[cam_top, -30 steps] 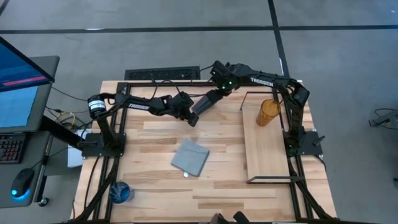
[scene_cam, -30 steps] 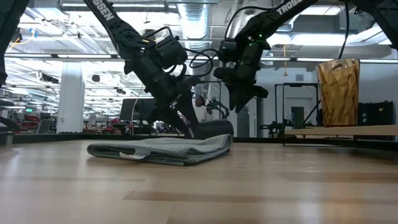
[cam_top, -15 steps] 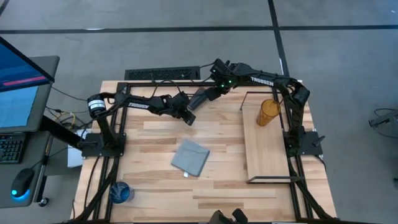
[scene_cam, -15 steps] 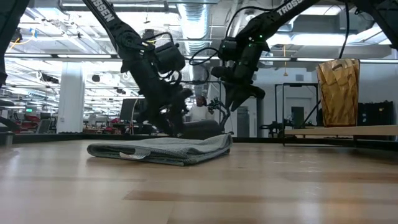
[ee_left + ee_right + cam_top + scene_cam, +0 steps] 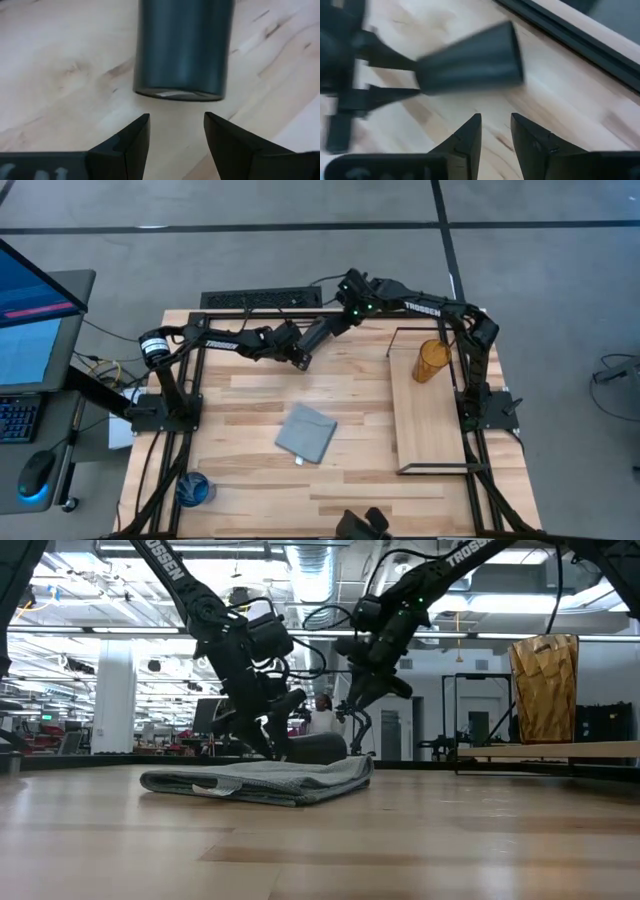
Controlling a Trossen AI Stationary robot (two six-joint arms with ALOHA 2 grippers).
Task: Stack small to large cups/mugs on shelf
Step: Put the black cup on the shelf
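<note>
Both arms meet over the far middle of the table (image 5: 250, 480). The black cup (image 5: 182, 47) lies on its side on the wood, about eleven o'clock from the table's centre. The left gripper (image 5: 175, 137) points straight at it, fingers parted with a clear gap and nothing between them, the cup's round end just beyond the tips. The right gripper (image 5: 495, 132) sits on the other side of the same cup, at about one o'clock from it in the high view; its fingers stand slightly apart, empty, with the cup lying across bare wood in front of them and the left arm's fingers showing past it.

In the low view the black cup (image 5: 318, 748) peeks out behind the grey-blue folded cloth (image 5: 262, 780), which lies flat near the table's middle, at about six o'clock from the cup, and hides the cup's lower edge from that camera.

The amber tumbler (image 5: 432, 360) stands upright on the far end of the shelf (image 5: 430, 420), at three o'clock, well apart from both grippers. The rest of the shelf board is bare wood inside its thin black frame.

The blue cup (image 5: 194, 490) sits alone at the near left corner, around seven o'clock, well apart from the cloth.

Off the table at nine o'clock are a monitor (image 5: 30, 310) and a mouse (image 5: 36, 476).
</note>
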